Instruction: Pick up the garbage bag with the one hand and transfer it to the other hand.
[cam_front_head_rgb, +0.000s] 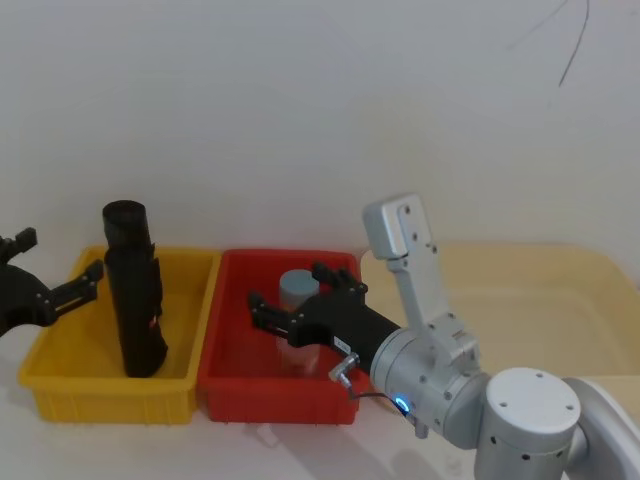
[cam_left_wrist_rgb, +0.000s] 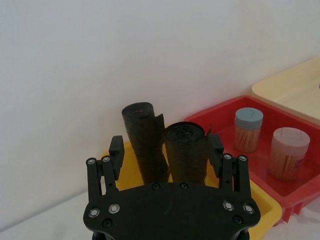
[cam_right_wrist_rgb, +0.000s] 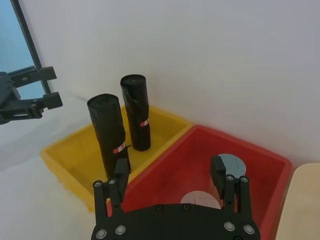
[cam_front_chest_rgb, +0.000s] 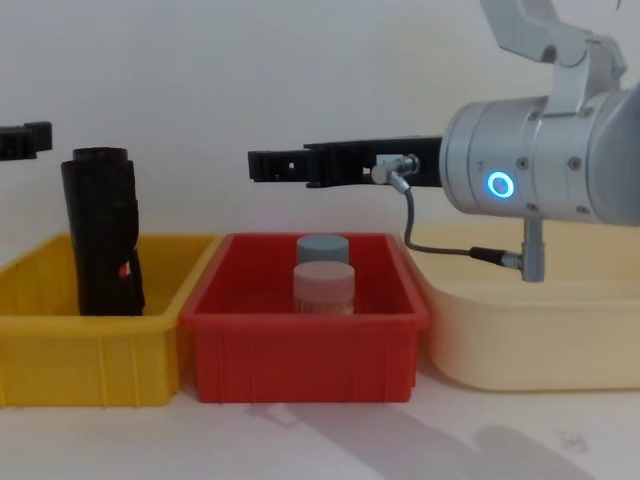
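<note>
Two tall black garbage bag rolls stand upright in the yellow bin (cam_front_head_rgb: 60, 400), one nearer (cam_right_wrist_rgb: 111, 132) and one farther (cam_right_wrist_rgb: 136, 112), each with a small red-and-white label. In the head view they line up as one black column (cam_front_head_rgb: 135, 295). My left gripper (cam_front_head_rgb: 64, 254) hovers open to the left of the rolls, apart from them, pointing at them; its wrist view frames both rolls (cam_left_wrist_rgb: 145, 145) beyond its spread fingers (cam_left_wrist_rgb: 116, 152). My right gripper (cam_front_head_rgb: 288, 287), on the blue-ringed arm, hangs open above the red bin (cam_front_head_rgb: 230, 375), holding nothing.
The red bin (cam_front_chest_rgb: 300, 350) holds a blue-lidded jar (cam_front_chest_rgb: 322, 247) and a pink-lidded jar (cam_front_chest_rgb: 323, 287), both under the right gripper (cam_front_chest_rgb: 255, 165). A beige tray (cam_front_chest_rgb: 540, 330) lies to the right. A white wall stands close behind the bins.
</note>
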